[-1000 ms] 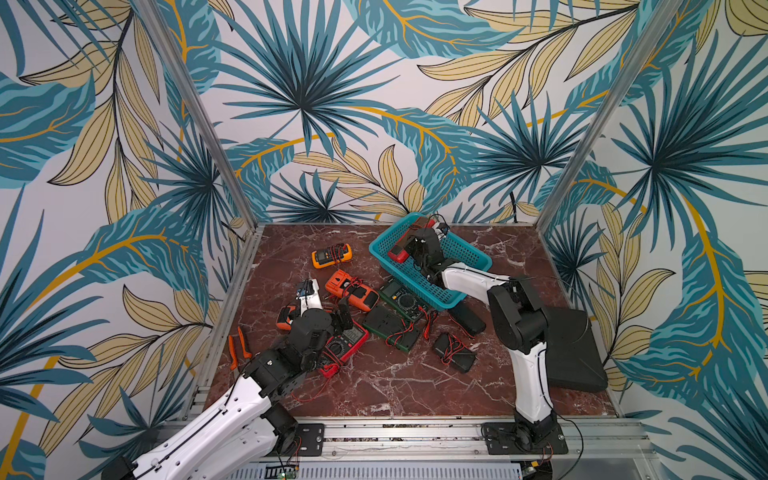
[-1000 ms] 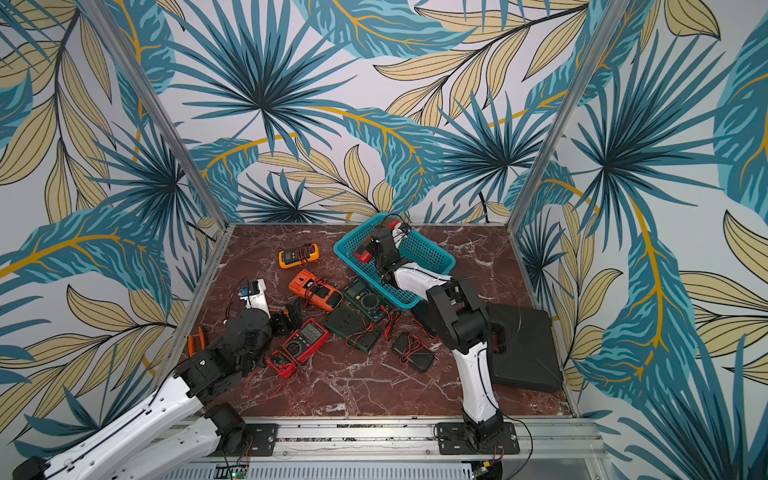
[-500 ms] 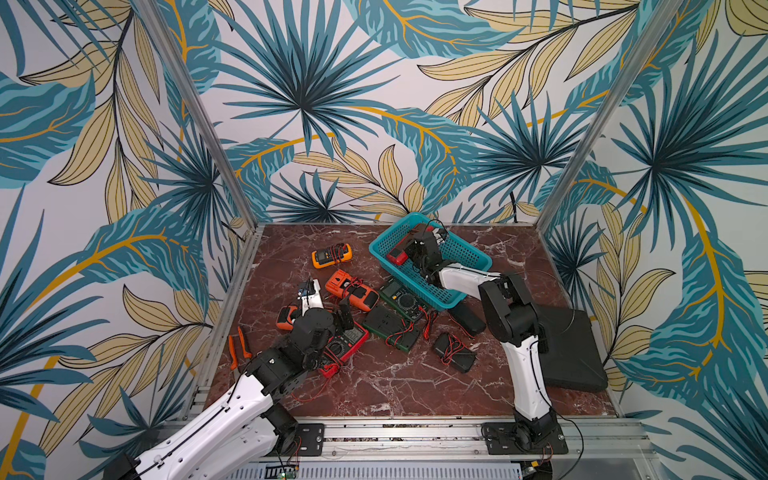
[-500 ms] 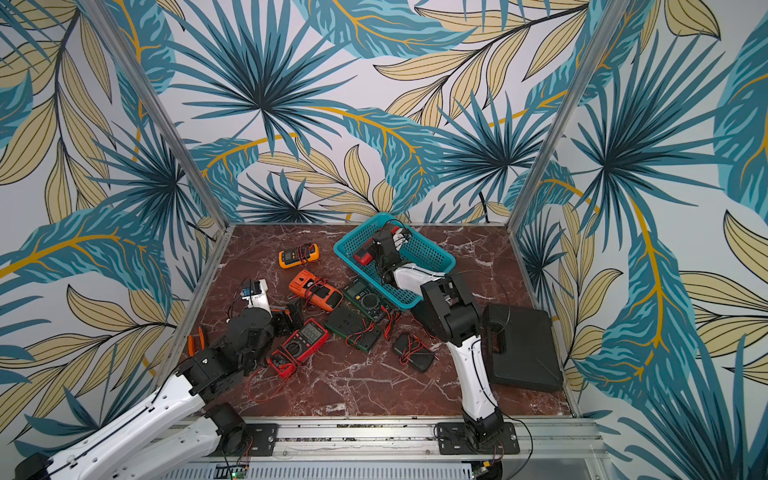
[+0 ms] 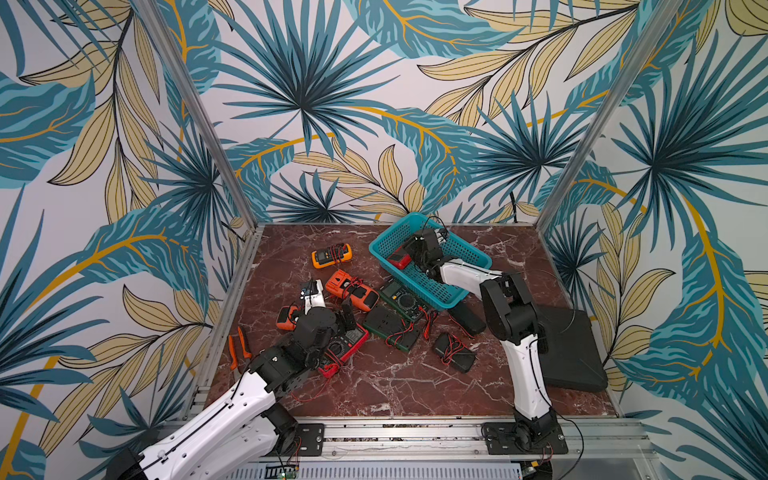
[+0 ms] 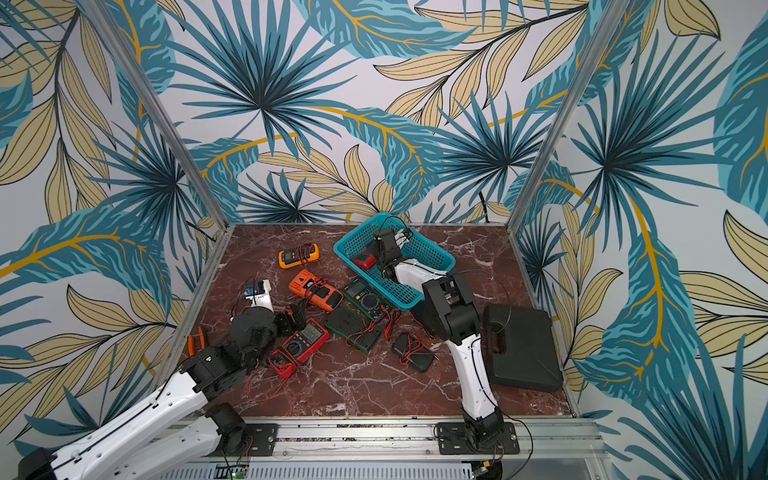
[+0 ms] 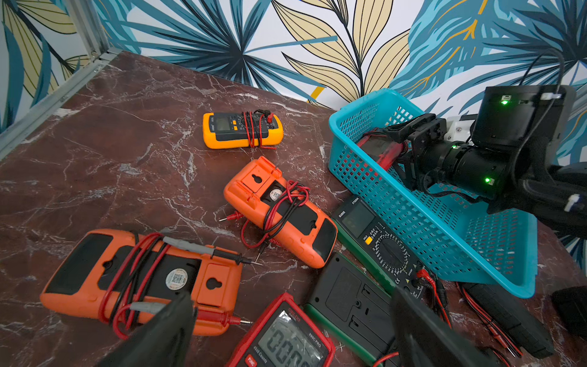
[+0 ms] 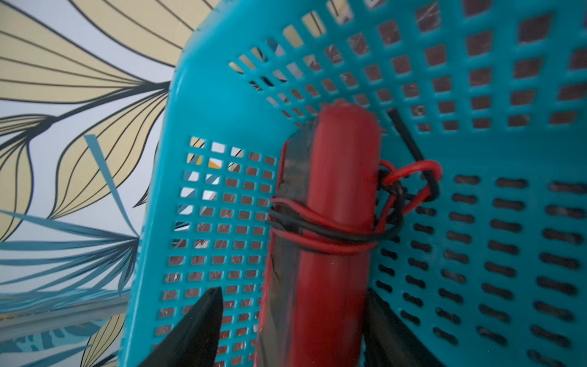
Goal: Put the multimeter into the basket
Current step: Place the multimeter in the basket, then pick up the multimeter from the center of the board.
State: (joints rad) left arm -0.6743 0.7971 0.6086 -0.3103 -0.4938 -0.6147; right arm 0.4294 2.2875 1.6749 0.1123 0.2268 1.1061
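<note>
The red multimeter (image 5: 400, 258) lies inside the teal basket (image 5: 436, 289), at its left end, just below centre frame in both top views, with its leads (image 8: 317, 235) wound round it. The right gripper (image 8: 292, 294) reaches into the basket, fingers parted either side of the meter. One finger stands clear; the other may be touching, but it's blurred. Lower left, the left gripper (image 7: 292, 305) hangs spread wide over a red-cased meter (image 5: 347, 343) on the marble table (image 5: 395, 386).

The basket (image 5: 419, 282) sits at the table's (image 5: 395, 386) one o'clock, a multimeter (image 5: 399, 258) in its nine o'clock end. Loose meters (image 5: 351, 291) lie at its eight o'clock, a case (image 5: 569, 349) at four
</note>
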